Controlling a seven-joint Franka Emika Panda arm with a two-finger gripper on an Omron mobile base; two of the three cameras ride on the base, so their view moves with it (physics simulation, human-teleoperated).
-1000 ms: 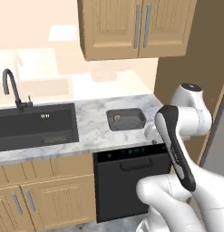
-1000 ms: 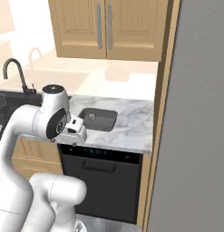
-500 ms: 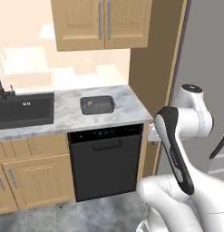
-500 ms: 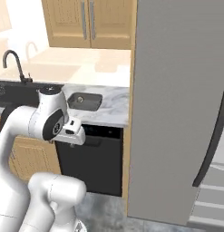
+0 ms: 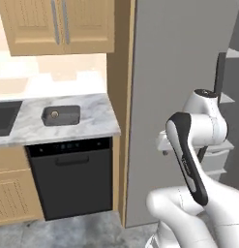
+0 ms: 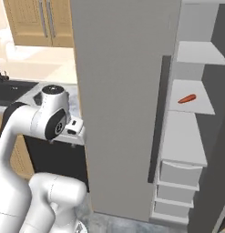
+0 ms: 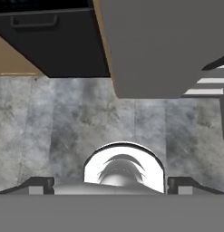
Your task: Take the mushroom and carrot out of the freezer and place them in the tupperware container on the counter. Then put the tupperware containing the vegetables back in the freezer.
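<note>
My gripper (image 7: 111,185) points down at the grey floor (image 7: 63,122), jaws spread wide, holding nothing. The carrot (image 6: 187,98) lies on a freezer (image 6: 127,91) shelf at three o'clock; the tupperware container (image 5: 61,116) sits on the counter (image 5: 99,121).

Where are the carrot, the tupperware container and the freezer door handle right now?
carrot (image 6: 187,98): right base view, middle of the orange piece on a freezer shelf.
tupperware container (image 5: 61,116): left base view, its dark floor, on the counter.
freezer door handle (image 6: 159,118): right base view, mid-length of the dark bar.

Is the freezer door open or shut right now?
Open: the freezer door stands swung out, baring pale inner shelves with the carrot lying on one.
</note>
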